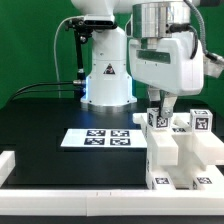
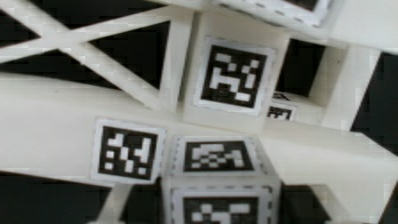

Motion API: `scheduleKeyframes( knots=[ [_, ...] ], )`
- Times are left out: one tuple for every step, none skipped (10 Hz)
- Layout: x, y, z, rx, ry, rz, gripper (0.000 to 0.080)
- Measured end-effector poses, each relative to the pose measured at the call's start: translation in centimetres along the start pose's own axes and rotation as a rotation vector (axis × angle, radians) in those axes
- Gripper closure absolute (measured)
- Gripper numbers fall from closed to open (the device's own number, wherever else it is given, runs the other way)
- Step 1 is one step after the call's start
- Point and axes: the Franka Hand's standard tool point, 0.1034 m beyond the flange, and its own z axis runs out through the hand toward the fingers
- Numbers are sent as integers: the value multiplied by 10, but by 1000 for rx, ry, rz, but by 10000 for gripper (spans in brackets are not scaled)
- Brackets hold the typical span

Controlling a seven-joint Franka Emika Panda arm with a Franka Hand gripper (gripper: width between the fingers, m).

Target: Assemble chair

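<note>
The white chair parts (image 1: 185, 150) stand clustered at the exterior view's right, several with black marker tags. My gripper (image 1: 159, 104) hangs just above them, its fingers closed narrowly on the top of a small white tagged post (image 1: 157, 120). In the wrist view that post (image 2: 217, 195) fills the lower middle, right at the jaws, with tags on two faces. Behind it are a white crossed frame piece (image 2: 89, 60) and an upright tagged bar (image 2: 237, 70). My fingers themselves show at the bottom of the wrist view, either side of the post.
The marker board (image 1: 100, 138) lies flat on the black table in the middle. A white rim (image 1: 70, 203) runs along the table's front, with a white block (image 1: 5, 165) at the left. The robot base (image 1: 105, 75) stands behind.
</note>
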Motion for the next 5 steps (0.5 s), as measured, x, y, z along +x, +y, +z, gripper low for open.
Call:
scheduleKeyframes(
  knots=[
    [0, 0, 0, -1, 0, -30, 514],
    [-1, 0, 0, -2, 1, -85, 299],
    [-3, 0, 0, -6, -3, -218, 180],
    [-5, 0, -1, -1, -4, -328, 180],
    [-7, 2, -2, -3, -11, -551, 155]
  ],
)
